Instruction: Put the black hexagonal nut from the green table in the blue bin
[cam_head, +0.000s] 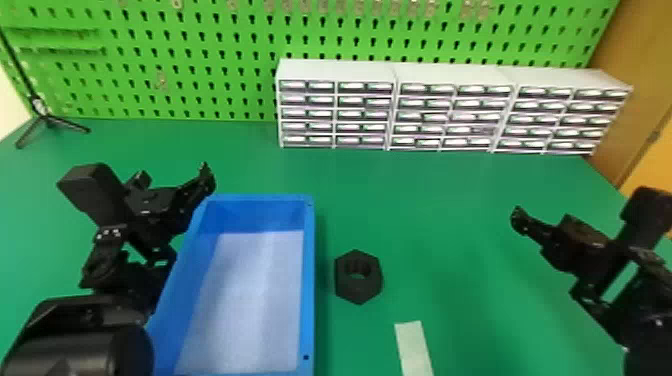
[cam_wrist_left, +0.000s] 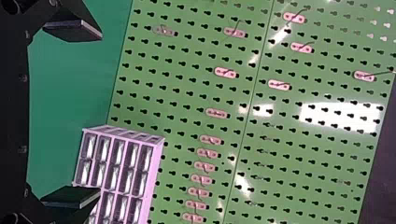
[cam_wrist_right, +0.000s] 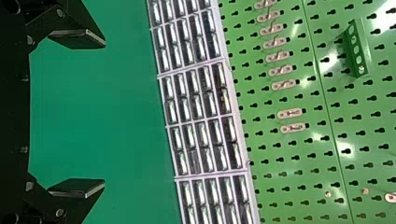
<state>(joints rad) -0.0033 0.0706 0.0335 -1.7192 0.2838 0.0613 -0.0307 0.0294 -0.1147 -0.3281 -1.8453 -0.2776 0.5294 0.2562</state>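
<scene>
Black hexagonal nut awaits pickup. Left gripper and right gripper: fingers parted, holding nothing. The nut lies flat on the green bench, just right of the blue bin, outside its wall. Judged progress: transfer not begun; grasp, lift and deposit all remain.

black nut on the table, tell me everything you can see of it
The black hexagonal nut is a thick six-sided block with a round hole through its middle; ridges that look like threading show on the hole's inner wall. Its surface looks matte, perhaps plastic. It lies flat on the green table, hole facing up, just right of the blue bin with a gap between them. Only the table touches it; neither gripper holds it.
</scene>
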